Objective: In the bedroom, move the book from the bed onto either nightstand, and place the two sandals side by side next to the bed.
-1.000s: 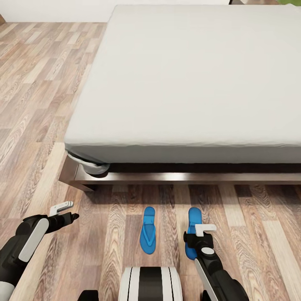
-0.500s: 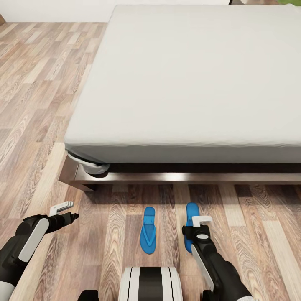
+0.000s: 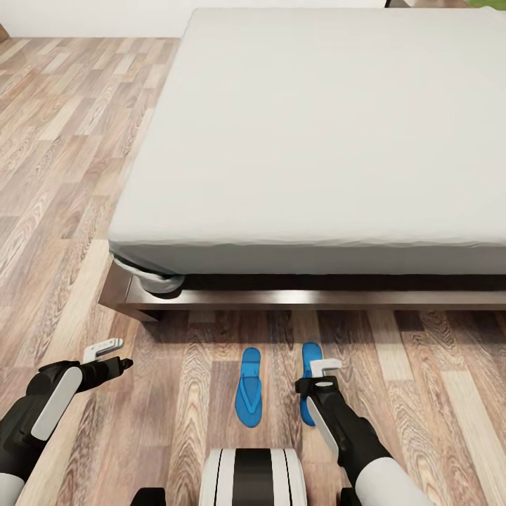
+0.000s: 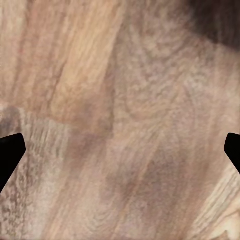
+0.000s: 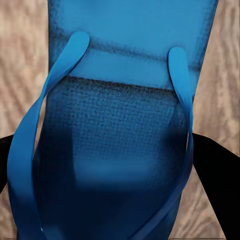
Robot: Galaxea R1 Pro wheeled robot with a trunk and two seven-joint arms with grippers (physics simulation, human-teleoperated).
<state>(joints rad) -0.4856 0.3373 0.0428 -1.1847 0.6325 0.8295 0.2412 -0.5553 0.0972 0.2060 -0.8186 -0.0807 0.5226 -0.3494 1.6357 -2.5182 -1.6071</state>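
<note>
matt wood-plank floor with heavy grain, smooth pale cloth mattress on the bed, glossy dark wood frame, blue sandals kinda rubbery, finely textured footbed, smooth straps

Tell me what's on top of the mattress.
Nothing shows on the mattress: its visible top is bare, with no book. The far right edge is cut off by the picture, so that part cannot be checked.
</note>
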